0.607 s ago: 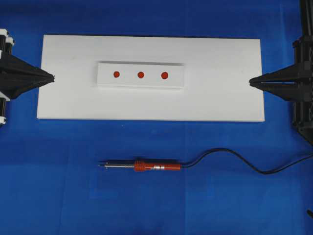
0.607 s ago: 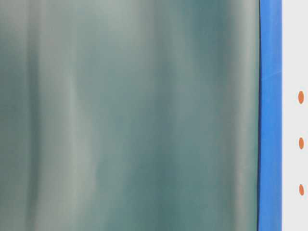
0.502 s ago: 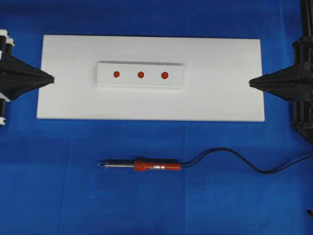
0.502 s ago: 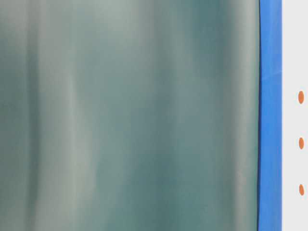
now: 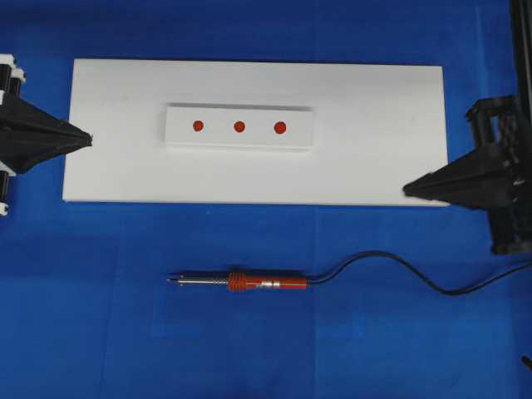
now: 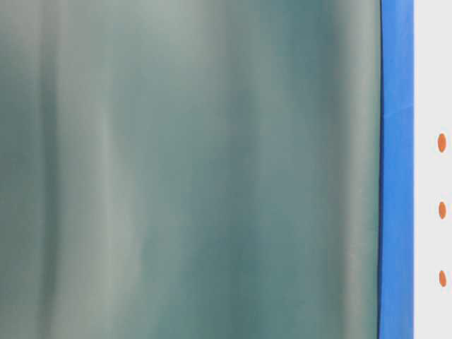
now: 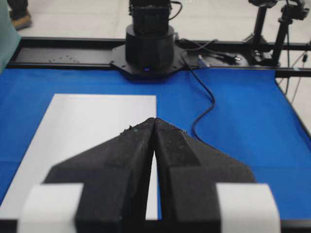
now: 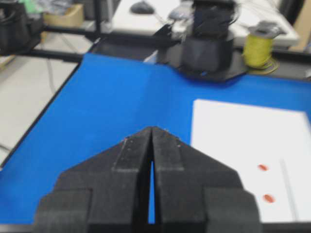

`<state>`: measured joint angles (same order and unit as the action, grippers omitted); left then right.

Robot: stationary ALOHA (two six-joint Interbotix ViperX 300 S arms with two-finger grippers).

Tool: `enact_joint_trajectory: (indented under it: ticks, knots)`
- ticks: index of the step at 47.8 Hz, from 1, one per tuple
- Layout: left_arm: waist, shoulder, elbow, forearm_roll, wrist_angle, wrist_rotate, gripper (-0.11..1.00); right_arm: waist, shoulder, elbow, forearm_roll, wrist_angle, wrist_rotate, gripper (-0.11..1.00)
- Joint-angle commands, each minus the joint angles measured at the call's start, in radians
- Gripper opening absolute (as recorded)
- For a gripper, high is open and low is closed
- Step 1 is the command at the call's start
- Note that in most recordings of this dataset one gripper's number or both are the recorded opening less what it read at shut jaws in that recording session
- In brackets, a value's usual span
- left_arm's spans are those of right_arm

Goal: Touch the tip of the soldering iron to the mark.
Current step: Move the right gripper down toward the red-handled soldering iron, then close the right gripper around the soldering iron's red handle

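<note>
Success hinges on the empty, pinched-shut right gripper (image 5: pixel 409 190) spreading its jaws before descending squarely over the slim orange-red ribbed-handled soldering iron (image 5: pixel 266 283).

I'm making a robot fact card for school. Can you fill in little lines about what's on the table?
soldering iron: lying flat on the blue cloth, untouched
tip: pointing left
cord: trails off to the right
white board: above the iron
raised strip: carries three red dots
left gripper: shut, empty
right gripper: shut, empty
</note>
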<state>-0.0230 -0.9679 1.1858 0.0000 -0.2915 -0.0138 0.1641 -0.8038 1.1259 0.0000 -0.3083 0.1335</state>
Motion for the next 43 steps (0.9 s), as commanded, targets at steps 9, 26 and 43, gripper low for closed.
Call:
enact_joint_trajectory:
  ticks: [9,26,43]
  knots:
    - [0.012,0.006,-0.005,0.002,-0.011,0.002,0.0,0.064,0.21,-0.089,0.014,-0.067,0.032,0.34]
    - [0.02,0.005,0.005,0.002,-0.012,0.003,0.0,0.097,0.629,-0.281,0.129,-0.1,0.038,0.85]
    - [0.02,-0.002,0.02,0.002,-0.012,0.002,0.0,0.158,0.969,-0.42,0.295,-0.233,0.038,0.85]
